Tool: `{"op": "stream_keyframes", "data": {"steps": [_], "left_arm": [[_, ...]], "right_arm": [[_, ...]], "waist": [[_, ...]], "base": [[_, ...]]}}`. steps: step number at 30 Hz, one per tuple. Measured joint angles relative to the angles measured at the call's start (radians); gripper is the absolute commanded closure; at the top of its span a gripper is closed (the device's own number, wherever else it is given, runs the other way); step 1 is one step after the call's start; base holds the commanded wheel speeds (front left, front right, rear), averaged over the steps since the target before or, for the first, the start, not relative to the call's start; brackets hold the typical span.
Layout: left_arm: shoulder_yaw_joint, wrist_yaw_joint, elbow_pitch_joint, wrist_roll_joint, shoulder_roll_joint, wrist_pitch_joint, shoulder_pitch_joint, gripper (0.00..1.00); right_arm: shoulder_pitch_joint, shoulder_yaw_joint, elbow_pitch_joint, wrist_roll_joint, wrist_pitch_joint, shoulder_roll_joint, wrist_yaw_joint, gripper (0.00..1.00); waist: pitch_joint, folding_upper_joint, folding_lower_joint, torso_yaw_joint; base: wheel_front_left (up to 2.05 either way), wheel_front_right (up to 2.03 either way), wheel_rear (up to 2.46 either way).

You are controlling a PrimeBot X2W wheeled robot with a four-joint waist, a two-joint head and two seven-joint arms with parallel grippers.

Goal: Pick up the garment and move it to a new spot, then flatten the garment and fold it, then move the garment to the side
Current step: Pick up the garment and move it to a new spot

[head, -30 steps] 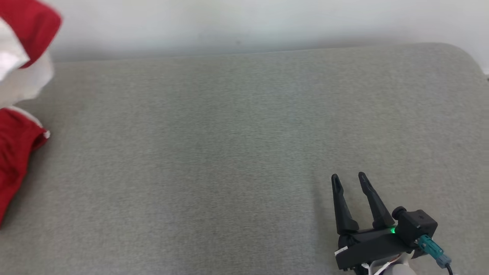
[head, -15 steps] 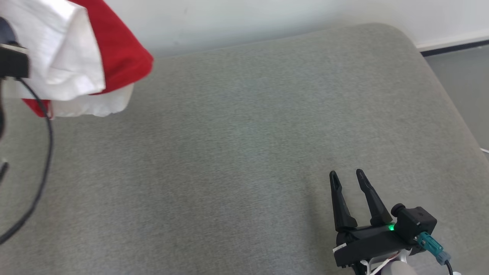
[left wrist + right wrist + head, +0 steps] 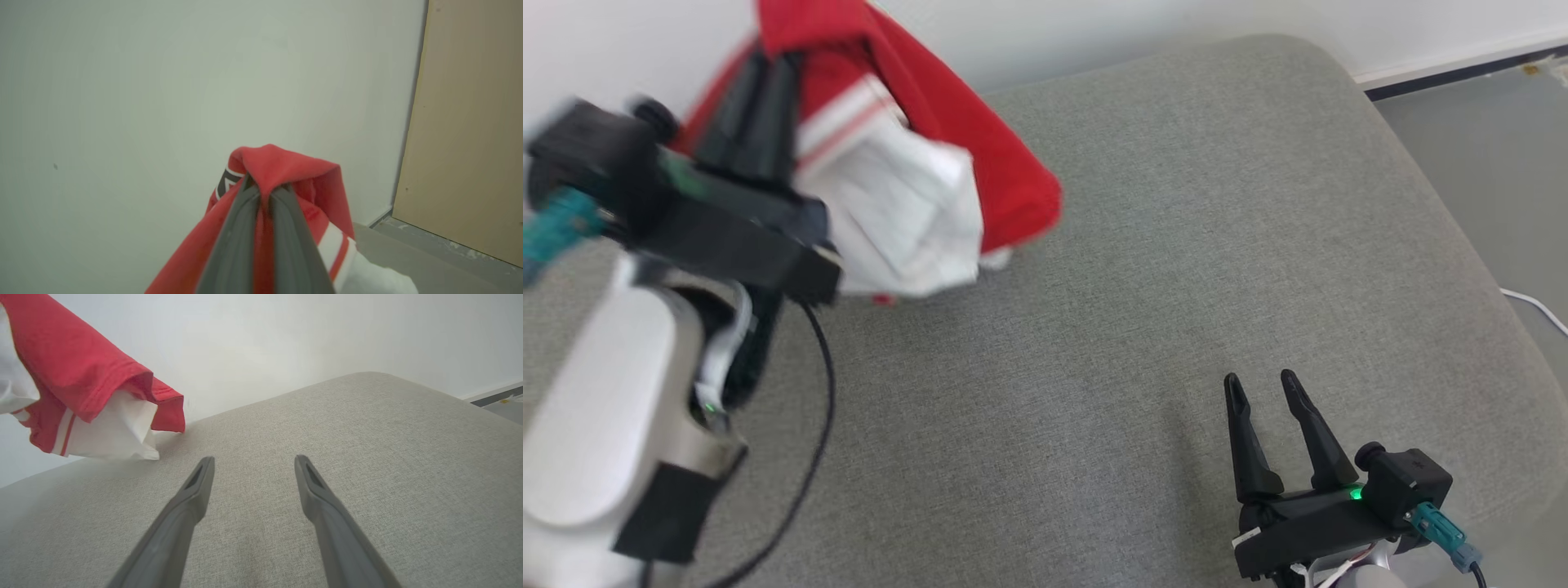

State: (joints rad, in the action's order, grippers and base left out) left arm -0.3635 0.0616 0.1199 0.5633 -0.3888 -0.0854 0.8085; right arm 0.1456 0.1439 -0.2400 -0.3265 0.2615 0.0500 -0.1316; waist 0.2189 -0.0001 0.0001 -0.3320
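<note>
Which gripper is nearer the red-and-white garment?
Left. The left gripper is shut on the garment, pinching its red fabric; the right gripper is open and apart from it, at the head view's lower right.

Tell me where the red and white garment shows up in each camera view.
Head view: upper left, garment hanging from the shut left hand above the grey cushion.
Left wrist view: bottom centre, pinched between that hand's fingers.
Right wrist view: upper left, over the cushion.
Shared landmark: the white wall behind it.

Left gripper (image 3: 766, 64) holds garment (image 3: 1005, 188) over cushion's (image 3: 1176, 245) far left edge, wall (image 3: 1094, 33) behind. Right gripper (image 3: 1260, 377) over near right part, well apart.
</note>
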Motion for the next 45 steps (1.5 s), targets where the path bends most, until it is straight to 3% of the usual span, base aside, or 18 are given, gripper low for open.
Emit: {"op": "stream_keyframes", "data": {"steps": [13,20,21,22,23,32,45], "left_arm": [[-0.142,0.010,0.196,-0.007,0.077,-0.076,-0.275,1.00],[-0.178,0.026,0.334,0.002,0.130,-0.126,-0.331,1.00],[-0.178,0.026,0.338,0.002,0.136,-0.134,-0.331,0.67],[-0.175,0.027,0.340,0.002,0.142,-0.142,-0.329,0.24],[-0.175,0.027,0.339,0.001,0.146,-0.147,-0.326,0.00],[-0.137,0.011,0.213,-0.015,0.154,-0.174,-0.340,0.00],[0.009,-0.063,0.019,-0.034,0.085,-0.177,-0.507,0.00]], "right_arm": [[0.006,0.014,-0.014,0.011,0.000,0.000,0.000,0.00],[0.007,0.020,-0.020,0.011,0.000,0.000,0.000,0.00],[0.007,0.017,-0.021,0.012,0.000,0.000,0.000,0.00],[0.007,0.013,-0.023,0.013,0.000,0.000,0.000,0.00],[0.006,0.010,-0.023,0.015,0.000,0.000,0.000,0.00],[-0.024,0.005,-0.028,0.034,0.000,0.000,0.000,0.00],[-0.031,-0.024,-0.013,0.059,0.000,0.000,0.000,0.00]], "waist": [[-0.008,0.0001,0.0000,0.043],[-0.020,0.0001,0.0000,0.055],[-0.022,0.0001,0.0000,0.058],[-0.024,0.0001,0.0000,0.062],[-0.027,0.0000,-0.0001,0.066],[-0.065,0.0000,-0.0001,0.112],[-0.110,0.0000,-0.0001,0.178]], "base": [[0.00,0.00,0.00],[0.00,0.00,0.00],[0.00,0.00,0.00],[0.00,0.00,0.00],[0.00,0.00,0.00],[0.00,0.00,0.00],[0.00,0.00,0.00]]}}
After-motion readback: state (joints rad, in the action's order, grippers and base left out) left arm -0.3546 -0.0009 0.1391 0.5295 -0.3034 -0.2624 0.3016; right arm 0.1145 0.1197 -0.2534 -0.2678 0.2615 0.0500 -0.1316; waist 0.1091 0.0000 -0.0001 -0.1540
